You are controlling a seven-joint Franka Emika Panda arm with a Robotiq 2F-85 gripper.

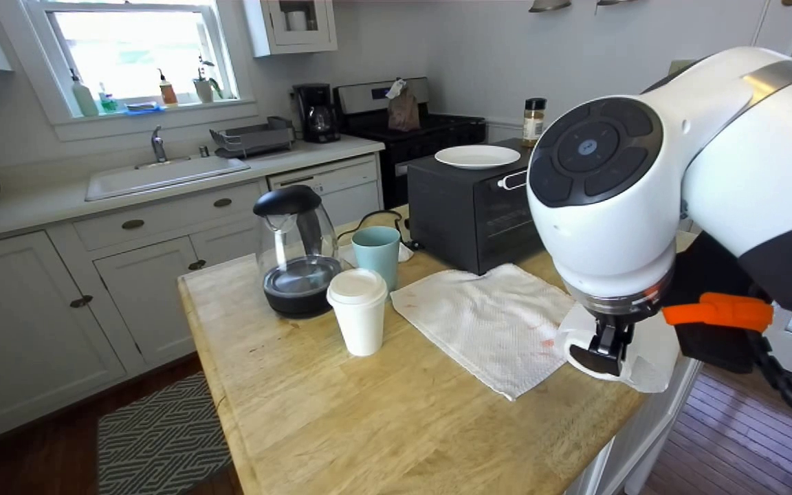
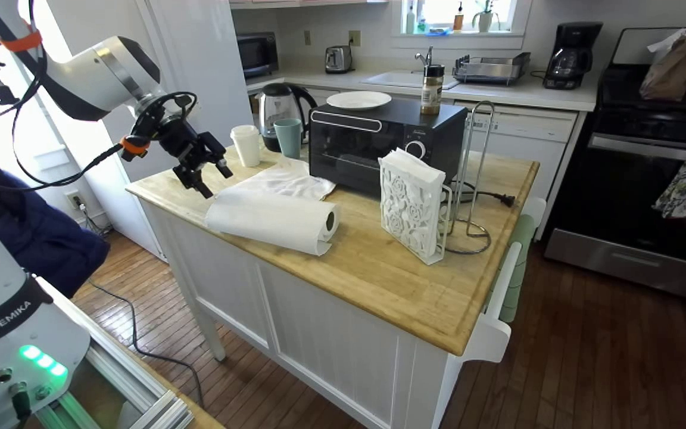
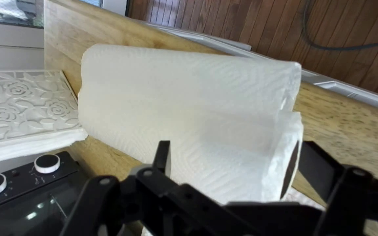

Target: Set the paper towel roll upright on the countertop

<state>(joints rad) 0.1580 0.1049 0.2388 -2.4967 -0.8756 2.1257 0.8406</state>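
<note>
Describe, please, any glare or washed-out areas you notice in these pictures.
In both exterior views, the window is largely washed out to white; in an exterior view, the robot's green lights glow nearly white at their centres; in the wrist view, the toaster oven shows small bright reflections on its dark glass, and the paper towel roll shows its embossed pattern only faintly.

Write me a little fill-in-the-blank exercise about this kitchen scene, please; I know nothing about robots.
1. Instead of standing upright, the paper towel roll lies on its ____ on the wooden countertop.
2. Near the roll, the jaws are not shut but ____.
3. The plate rests on ____ of the toaster oven.
4. Next to the teal cup, the lidded cup is coloured ____.

Missing words: side; open; top; white.
</note>
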